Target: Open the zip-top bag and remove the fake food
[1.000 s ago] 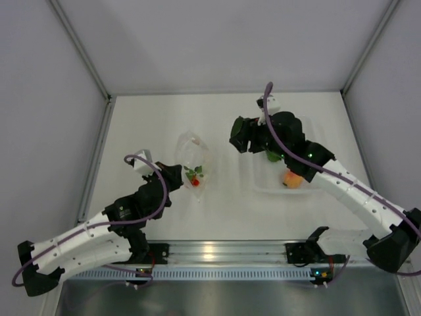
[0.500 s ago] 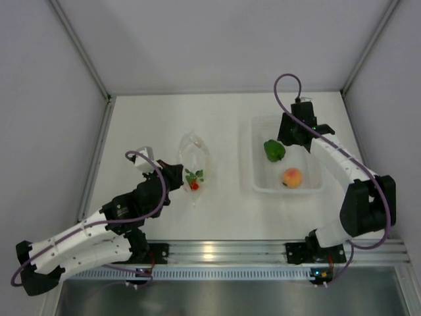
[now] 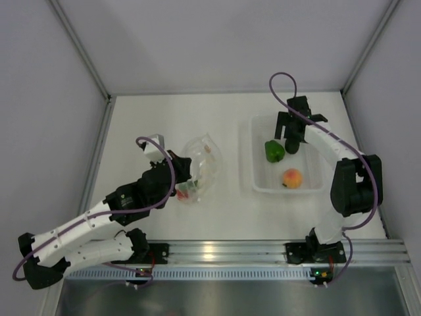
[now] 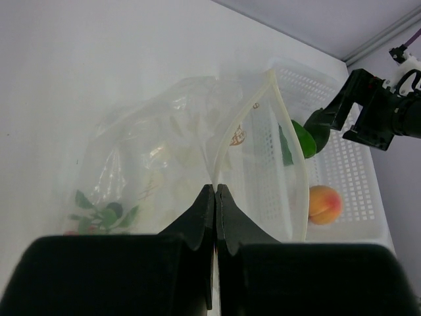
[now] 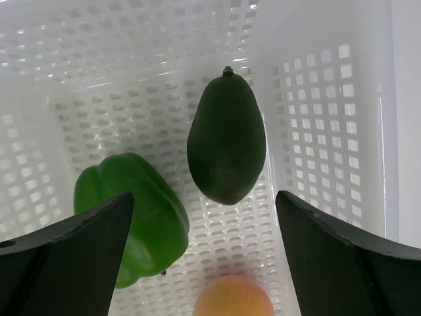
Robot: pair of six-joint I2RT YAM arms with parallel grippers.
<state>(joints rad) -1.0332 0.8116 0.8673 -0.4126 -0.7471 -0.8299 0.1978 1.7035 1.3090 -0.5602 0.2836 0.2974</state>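
The zip-top bag (image 3: 202, 163) lies left of centre, mouth gaping toward the tray; it also shows in the left wrist view (image 4: 164, 148). My left gripper (image 3: 177, 174) is shut on the bag's rim (image 4: 216, 187). The red tomatoes on their green sprig (image 3: 185, 192) are still inside the bag (image 4: 99, 214). My right gripper (image 3: 293, 133) is open and empty above the far end of the tray (image 5: 204, 197). The dark green avocado (image 5: 227, 145), green pepper (image 5: 135, 217) and peach (image 5: 233, 296) lie in the tray, as the top view shows for avocado (image 3: 292, 146), pepper (image 3: 274, 151) and peach (image 3: 292, 178).
The rigid clear perforated tray (image 3: 257, 187) stands at the right; its wall (image 5: 329, 99) is close to my right fingers. White enclosure walls ring the table, and a metal rail (image 3: 217, 253) runs along the near edge.
My right gripper moved back over the tray, and the avocado now lies there, released. My left gripper has pulled the bag's rim up, so the mouth gapes wider.
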